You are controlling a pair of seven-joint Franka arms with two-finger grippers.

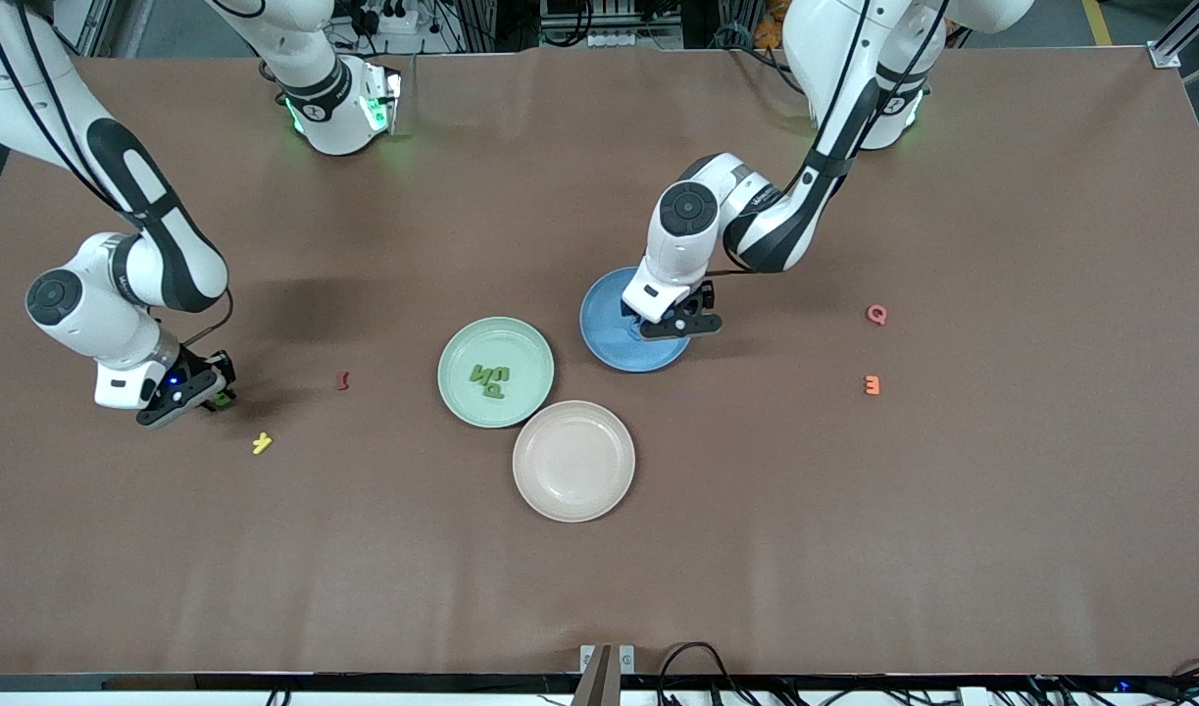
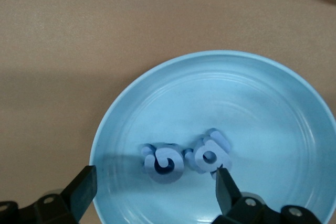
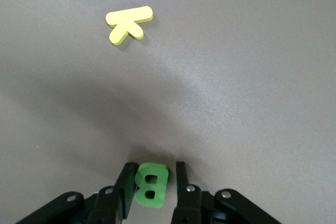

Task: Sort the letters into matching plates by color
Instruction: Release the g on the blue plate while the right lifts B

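Brown matte tabletop [image 1: 854, 549] carries three plates mid-table. Left gripper [image 2: 157, 192] hangs over the blue plate [image 1: 604, 338], fingers spread wide and empty, with blue letters [image 2: 186, 158] piled in the plate beneath. Right gripper [image 3: 152, 184], low at the right arm's end of the tabletop, has its fingers part open around the side edges of a green B [image 3: 151, 183]. Three green letters [image 1: 491, 380] lie in the green plate [image 1: 462, 392]. The B looks light, thin, probably foam: a gentle pinch across its side edges should do, though it could twist or slip.
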